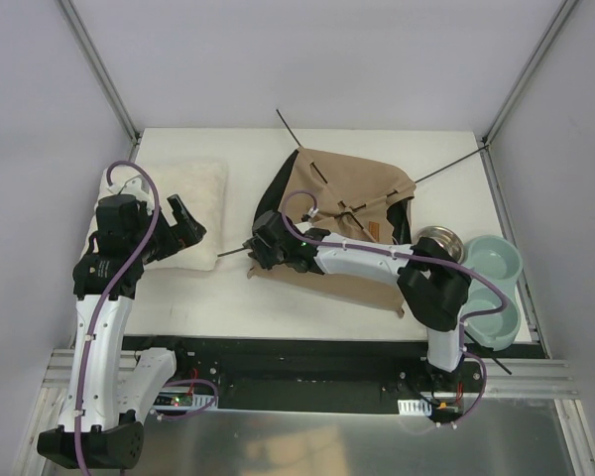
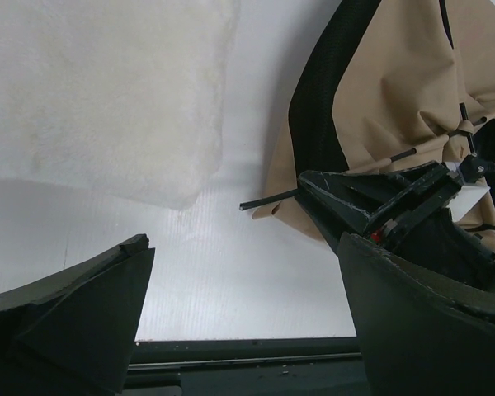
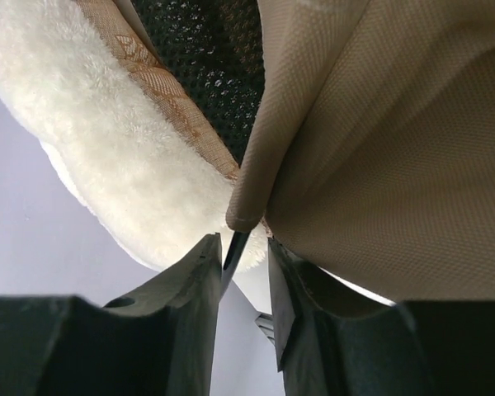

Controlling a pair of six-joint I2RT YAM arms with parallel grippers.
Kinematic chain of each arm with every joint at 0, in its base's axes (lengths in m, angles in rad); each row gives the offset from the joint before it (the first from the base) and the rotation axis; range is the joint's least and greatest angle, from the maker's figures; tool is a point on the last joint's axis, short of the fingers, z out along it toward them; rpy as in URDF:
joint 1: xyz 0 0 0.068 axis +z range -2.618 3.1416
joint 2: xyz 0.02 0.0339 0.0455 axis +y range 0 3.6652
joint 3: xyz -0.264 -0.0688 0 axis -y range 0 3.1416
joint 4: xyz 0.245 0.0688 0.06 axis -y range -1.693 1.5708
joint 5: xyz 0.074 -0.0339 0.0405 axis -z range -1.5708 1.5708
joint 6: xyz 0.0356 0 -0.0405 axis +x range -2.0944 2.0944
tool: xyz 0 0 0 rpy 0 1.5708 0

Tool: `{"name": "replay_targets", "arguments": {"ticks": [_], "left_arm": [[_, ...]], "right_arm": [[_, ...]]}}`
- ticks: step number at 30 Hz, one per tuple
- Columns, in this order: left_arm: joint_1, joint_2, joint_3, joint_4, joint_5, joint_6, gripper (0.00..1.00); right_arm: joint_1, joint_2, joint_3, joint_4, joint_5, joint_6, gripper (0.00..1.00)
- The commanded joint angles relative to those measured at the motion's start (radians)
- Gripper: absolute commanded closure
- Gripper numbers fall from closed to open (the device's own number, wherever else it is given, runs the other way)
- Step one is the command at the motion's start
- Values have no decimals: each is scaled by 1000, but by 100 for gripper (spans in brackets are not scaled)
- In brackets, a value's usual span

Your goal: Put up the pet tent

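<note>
**Top view:** The pet tent (image 1: pixel 352 213) is lying collapsed just right of the centre of the white table (image 1: pixel 307 307). Its thin black poles (image 1: pixel 446 171) are jutting out toward 11, 2 and 8 o'clock. The right gripper (image 1: pixel 261 250) is being held at the tent's 8 o'clock corner, where one pole end is sticking out. The left gripper (image 1: pixel 185 226) is being held over the 5 o'clock corner of the cream pillow (image 1: pixel 203 183), which is lying at the table's 10 o'clock. A steel bowl (image 1: pixel 436 241) is sitting at 4 o'clock just beside the tent, with a mint-green double feeder (image 1: pixel 511 290) beyond it at the table's edge.

**Left wrist view:** The left gripper (image 2: pixel 247 330) is being held with its fingers (image 2: pixel 82 322) spread wide over bare table, and nothing is between them. The pillow (image 2: pixel 107 91) is filling the 10 o'clock corner and the tan tent (image 2: pixel 396 99), edged in black, the 2 o'clock corner. The right gripper (image 2: pixel 379 202) is being seen at 3 o'clock, with a pole (image 2: pixel 268 200) poking out of it toward 9 o'clock.

**Right wrist view:** The right gripper (image 3: pixel 243 272) is being drawn in around the pole (image 3: pixel 233 252), where it is emerging from the tent (image 3: pixel 379 148) fabric's sleeve. The fingers (image 3: pixel 181 322) are close together, but a gap is showing beside the pole, so no firm clamp is being shown. Black mesh lining (image 3: pixel 206 58) is showing at 12 o'clock and the pillow (image 3: pixel 124 157) at 10 o'clock.
</note>
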Motion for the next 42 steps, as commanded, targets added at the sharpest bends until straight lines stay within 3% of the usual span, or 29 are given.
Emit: {"name": "replay_targets", "arguments": {"ticks": [1, 3, 12, 24, 33, 42], "left_arm": [[-9, -8, 33, -8, -34, 27, 2], [-9, -11, 31, -12, -40, 28, 1], [-9, -34, 8, -12, -72, 39, 1], [-10, -44, -29, -9, -133, 44, 1], [-9, -48, -115, 48, -90, 1, 1], [-9, -71, -251, 179, 113, 8, 4]], "right_arm": [[-1, 14, 55, 26, 36, 30, 70], [-3, 8, 50, 26, 32, 31, 79], [-21, -34, 10, 4, 9, 74, 100], [-43, -201, -94, 78, -47, 146, 100], [-51, -241, -102, 147, -139, 185, 100], [-52, -284, -97, 168, -169, 214, 100]]}}
